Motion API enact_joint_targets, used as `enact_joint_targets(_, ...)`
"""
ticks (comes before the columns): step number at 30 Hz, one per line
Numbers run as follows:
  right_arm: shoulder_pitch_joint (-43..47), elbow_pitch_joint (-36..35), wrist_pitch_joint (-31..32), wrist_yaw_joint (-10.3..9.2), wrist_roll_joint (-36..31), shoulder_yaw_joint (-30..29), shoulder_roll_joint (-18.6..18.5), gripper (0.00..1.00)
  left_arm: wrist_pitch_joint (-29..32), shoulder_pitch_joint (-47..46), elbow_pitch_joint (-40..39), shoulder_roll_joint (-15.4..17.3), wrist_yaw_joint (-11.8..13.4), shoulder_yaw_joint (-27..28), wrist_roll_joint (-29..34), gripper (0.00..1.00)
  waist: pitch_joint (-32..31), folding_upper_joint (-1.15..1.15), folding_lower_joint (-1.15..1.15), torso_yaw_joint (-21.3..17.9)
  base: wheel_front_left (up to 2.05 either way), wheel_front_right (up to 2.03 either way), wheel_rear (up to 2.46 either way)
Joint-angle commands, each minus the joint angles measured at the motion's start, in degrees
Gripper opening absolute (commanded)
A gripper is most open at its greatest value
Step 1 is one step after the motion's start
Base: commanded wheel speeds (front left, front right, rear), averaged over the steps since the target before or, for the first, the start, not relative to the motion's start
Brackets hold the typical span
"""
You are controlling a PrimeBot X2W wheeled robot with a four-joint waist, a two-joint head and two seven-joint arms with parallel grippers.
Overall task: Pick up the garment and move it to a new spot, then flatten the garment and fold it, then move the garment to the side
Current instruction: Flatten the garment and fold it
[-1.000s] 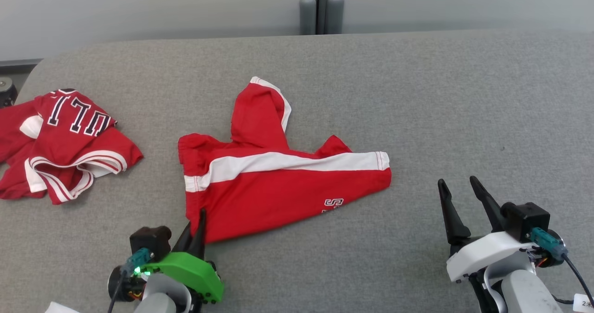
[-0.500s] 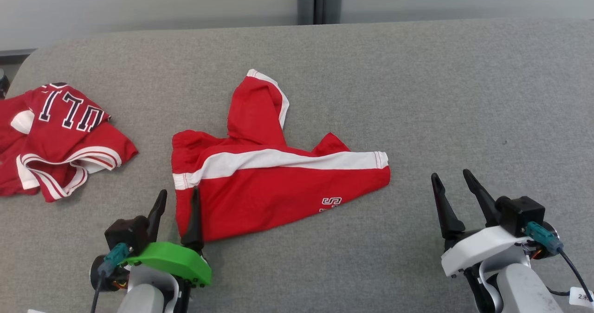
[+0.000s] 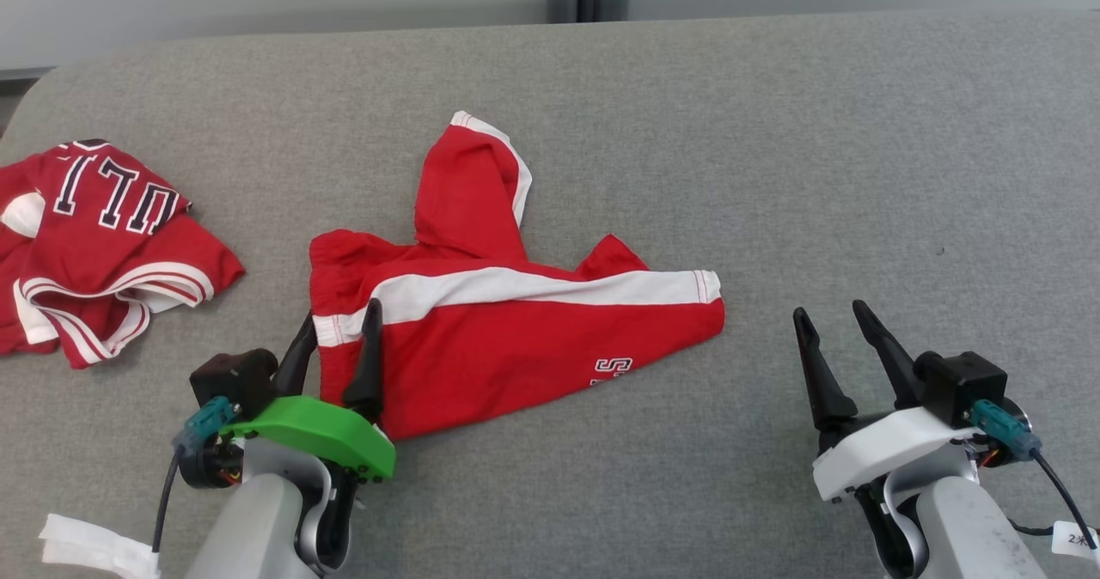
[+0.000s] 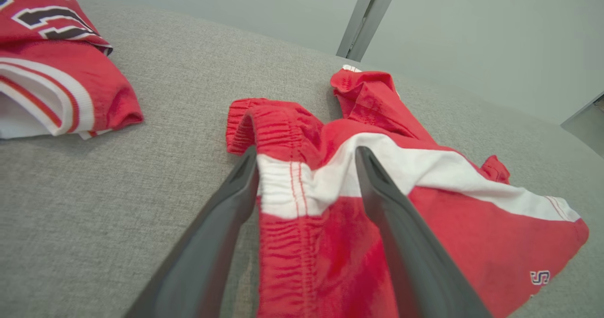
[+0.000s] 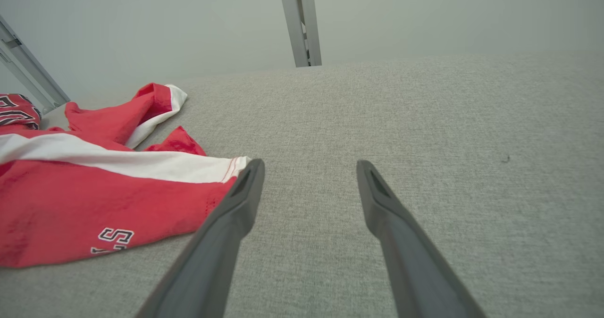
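- Left gripper (image 3: 339, 311): fingers apart, over the waistband end of the red shorts (image 3: 516, 338).
- Right gripper (image 3: 829, 309): fingers apart above the grey surface (image 3: 859, 175), beside the shorts' hem end.

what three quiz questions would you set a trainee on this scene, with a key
1. True or false: the left gripper is shut on the red shorts.
2. Where does the lettered red jersey lie relative to the shorts? A) to the robot's left B) to the robot's right C) on top of them
3. Fill in: the stripe along the shorts is ___.
Key: 1 false, its jaws stand open astride the waistband; 2 A; 3 white.
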Motion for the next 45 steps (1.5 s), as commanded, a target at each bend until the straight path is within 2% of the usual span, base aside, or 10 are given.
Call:
enact_joint_targets(1,-0.33,-0.21,-0.10,-0.08,0.17,-0.17,-0.19,1.00,-0.03,-0.44,-0.27,0.68,-0.18,-0.18,-0.90,1.00,0.10,0.00,0.00,0.17,0.00,0.00,0.00)
enact_joint_targets(7,-0.72,0.20,-0.10,-0.08,0.14,-0.37,-0.19,1.00,-0.03,0.90,-1.59,0.96,-0.18,-0.64,-3.87,0.98,0.16,0.00,0.00,1.03,0.00,0.00,0.00)
enact_joint_targets(12,-0.77,0.35,-0.10,-0.08,0.09,-0.18,-0.19,1.00,-0.03,1.62,-2.09,1.36,-0.18,-1.74,-5.04,0.72,0.07,0.00,0.00,1.68,0.00,0.00,0.00)
enact_joint_targets(18,-1.00,0.35,-0.10,-0.08,-0.20,0.01,-0.19,1.00,-0.03,0.37,-1.58,2.06,-0.19,-3.19,-5.71,0.71,0.10,0.00,0.00,2.14,0.00,0.00,0.00)
enact_joint_targets(19,-1.03,0.34,-0.10,-0.08,-0.18,0.05,-0.19,1.00,-0.03,0.19,-1.66,2.12,-0.19,-3.23,-5.49,0.65,0.10,0.00,0.00,2.16,0.00,0.00,0.00)
enact_joint_targets(20,-1.05,0.35,-0.10,-0.08,-0.17,0.08,-0.19,1.00,-0.03,0.20,-1.71,2.00,-0.18,-3.13,-5.67,0.48,0.11,0.00,0.00,2.17,0.00,0.00,0.00)
enact_joint_targets(23,-1.01,0.38,-0.10,-0.08,-0.16,0.17,-0.19,1.00,-0.02,0.38,-1.28,1.96,-0.18,-3.45,-5.68,0.29,0.09,0.00,0.00,2.15,0.00,0.00,0.00)
enact_joint_targets(24,-0.99,0.40,-0.10,-0.08,-0.16,0.19,-0.19,1.00,-0.03,0.40,-1.13,1.92,-0.19,-3.64,-5.86,0.05,0.09,0.00,0.00,2.15,0.00,0.00,0.00)
enact_joint_targets(25,-0.99,0.38,-0.10,-0.08,-0.22,0.18,-0.20,1.00,-0.03,0.32,-0.97,1.98,-0.18,-3.81,-6.01,0.00,0.16,0.00,0.00,2.17,0.00,0.00,0.00)
enact_joint_targets(45,-10.19,11.60,-0.10,-0.08,2.10,6.81,-0.23,0.95,-0.03,0.49,-3.22,0.60,-0.18,-3.99,-4.87,0.00,2.88,0.00,0.00,5.58,0.00,0.00,0.00)
